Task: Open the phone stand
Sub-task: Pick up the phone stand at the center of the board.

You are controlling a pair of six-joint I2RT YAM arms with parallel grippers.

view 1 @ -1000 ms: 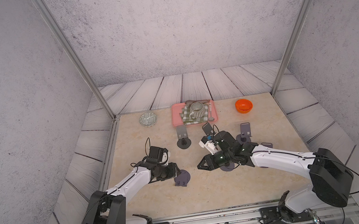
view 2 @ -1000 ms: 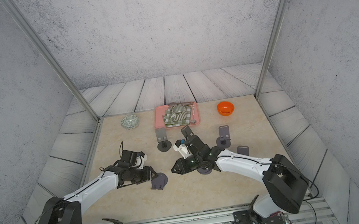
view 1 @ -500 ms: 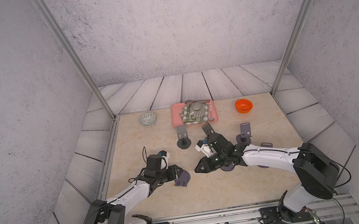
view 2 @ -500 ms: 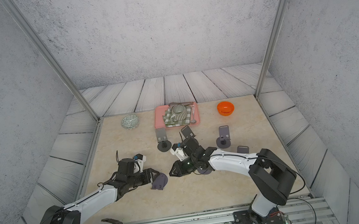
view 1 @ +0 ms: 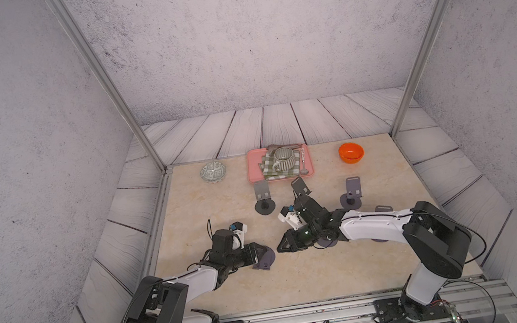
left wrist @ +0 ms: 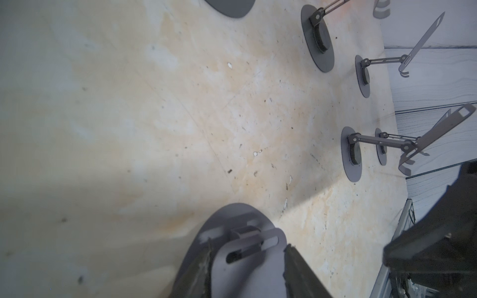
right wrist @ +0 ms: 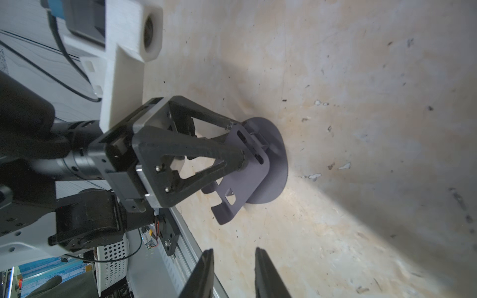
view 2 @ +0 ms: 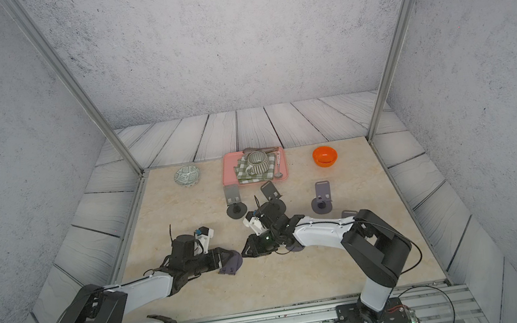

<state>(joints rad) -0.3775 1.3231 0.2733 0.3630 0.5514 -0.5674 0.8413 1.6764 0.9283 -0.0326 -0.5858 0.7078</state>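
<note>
The phone stand (view 1: pixel 265 259) (view 2: pixel 231 265) is dark grey and folded, its slotted plate lying close over its round base at the front middle of the table. My left gripper (view 1: pixel 256 255) (view 2: pixel 221 260) is closing on it. In the left wrist view the plate (left wrist: pixel 253 273) sits between the two fingers of my left gripper (left wrist: pixel 247 249), which are closing in on its side edges. My right gripper (view 1: pixel 279 248) (view 2: pixel 245 252) points at the stand from the right, a short gap away. Its fingers are open with only table between them (right wrist: pixel 233 251). The right wrist view shows the stand (right wrist: pixel 258 167) on the table at the left gripper's fingers.
Three unfolded stands (view 1: pixel 264 199) (view 1: pixel 300 185) (view 1: pixel 352 190) stand mid-table behind the arms. Another round base (view 1: pixel 327 244) lies under my right arm. A pink tray (view 1: pixel 253 170) with a cup and cloth, a patterned bowl (view 1: pixel 213 171) and an orange bowl (view 1: pixel 351 152) line the back edge.
My left gripper's fingers have narrowed around the stand's plate and the left arm has lowered. My right gripper has slid left, closer to the stand.
</note>
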